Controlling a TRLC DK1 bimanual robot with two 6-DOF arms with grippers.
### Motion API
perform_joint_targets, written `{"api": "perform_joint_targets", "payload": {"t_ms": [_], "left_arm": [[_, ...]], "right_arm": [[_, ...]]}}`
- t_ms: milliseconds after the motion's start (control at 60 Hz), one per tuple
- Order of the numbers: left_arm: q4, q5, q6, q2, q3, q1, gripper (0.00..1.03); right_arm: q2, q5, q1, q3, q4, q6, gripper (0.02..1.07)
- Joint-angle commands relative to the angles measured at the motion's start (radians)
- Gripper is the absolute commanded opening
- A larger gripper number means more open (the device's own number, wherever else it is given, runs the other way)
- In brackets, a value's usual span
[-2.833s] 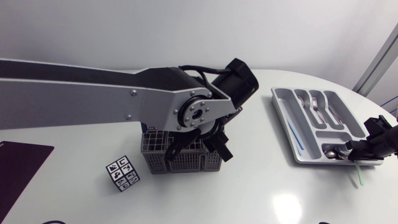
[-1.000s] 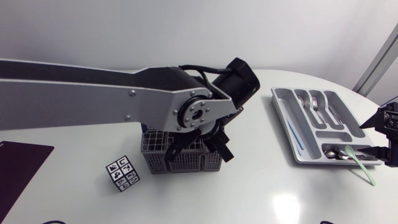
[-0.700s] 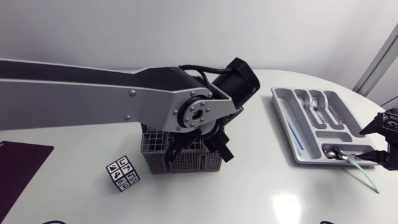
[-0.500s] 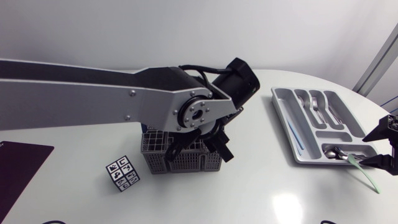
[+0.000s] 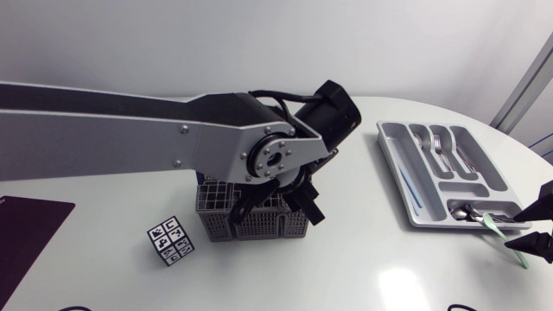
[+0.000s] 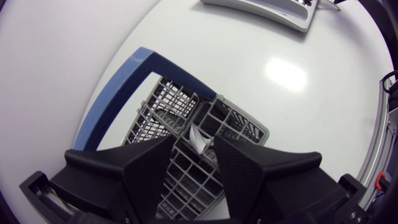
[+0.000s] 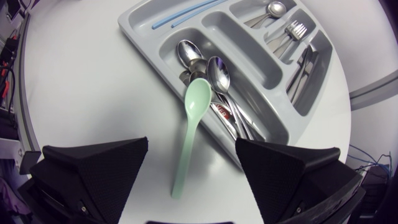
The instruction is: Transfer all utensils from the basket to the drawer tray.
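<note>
The grey wire basket (image 5: 251,222) stands mid-table. My left gripper (image 5: 276,204) hangs right over it, open. In the left wrist view a metal utensil's end (image 6: 199,136) stands up in the basket (image 6: 161,102) between the spread fingers of that gripper (image 6: 194,142). The grey drawer tray (image 5: 415,210) lies at the right with spoons (image 7: 212,73) and forks (image 7: 292,30) in it. A pale green spoon (image 7: 189,134) rests with its bowl on the tray's near rim (image 7: 134,28) and its handle on the table. My right gripper (image 7: 191,147) is above the handle, open and holding nothing.
A small cube with black-and-white markers (image 5: 170,242) sits left of the basket. A black mat (image 5: 26,238) lies at the table's left edge. A blue straw (image 5: 408,190) lies in the tray's left slot. My long left arm (image 5: 130,130) spans the table's left half.
My right gripper opened, let go of the green spoon and drew back toward the table's right edge. The spoon now lies half on the tray's rim. The left arm has not moved.
</note>
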Motion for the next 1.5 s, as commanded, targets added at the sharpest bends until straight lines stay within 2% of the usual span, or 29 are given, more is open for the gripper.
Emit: {"api": "perform_joint_targets", "payload": {"t_ms": [0,83,233,350,550,667,850,900,1117,1333,1483], "left_arm": [[-0.008,0.006,-0.008,-0.030,-0.025,-0.005,0.48],[-0.008,0.006,-0.008,-0.030,-0.025,-0.005,0.48],[-0.006,0.006,-0.008,-0.030,-0.025,-0.007,0.48],[-0.006,0.006,-0.008,-0.030,-0.025,-0.007,0.47],[-0.005,0.007,-0.008,-0.030,-0.025,-0.007,0.47],[-0.006,0.007,-0.008,-0.031,-0.025,-0.007,0.47],[-0.005,0.007,-0.010,-0.033,-0.027,-0.007,0.47],[-0.006,0.007,-0.010,-0.033,-0.027,-0.007,0.47],[-0.006,0.007,-0.010,-0.038,-0.030,-0.007,0.47],[-0.006,0.007,-0.010,-0.039,-0.031,-0.007,0.47],[-0.006,0.007,-0.008,-0.039,-0.031,-0.007,0.47]], "right_arm": [[0.048,-0.011,-0.014,-0.009,-0.008,0.047,1.03],[0.077,-0.013,-0.014,0.013,-0.040,0.079,0.96],[0.061,-0.037,-0.028,0.000,-0.023,0.111,0.94],[0.061,-0.037,-0.028,-0.009,-0.022,0.114,0.83],[0.089,-0.036,-0.025,-0.017,-0.008,0.117,0.50],[0.100,-0.033,-0.023,-0.017,-0.008,0.109,0.39],[0.109,-0.027,-0.017,-0.018,-0.002,0.100,0.38],[0.109,-0.025,-0.015,-0.020,-0.002,0.096,0.30],[0.120,0.001,-0.006,-0.020,0.009,0.080,0.08],[0.100,0.004,-0.006,-0.018,-0.009,0.054,0.08],[0.046,0.004,-0.008,0.019,-0.083,0.023,0.08]]}}
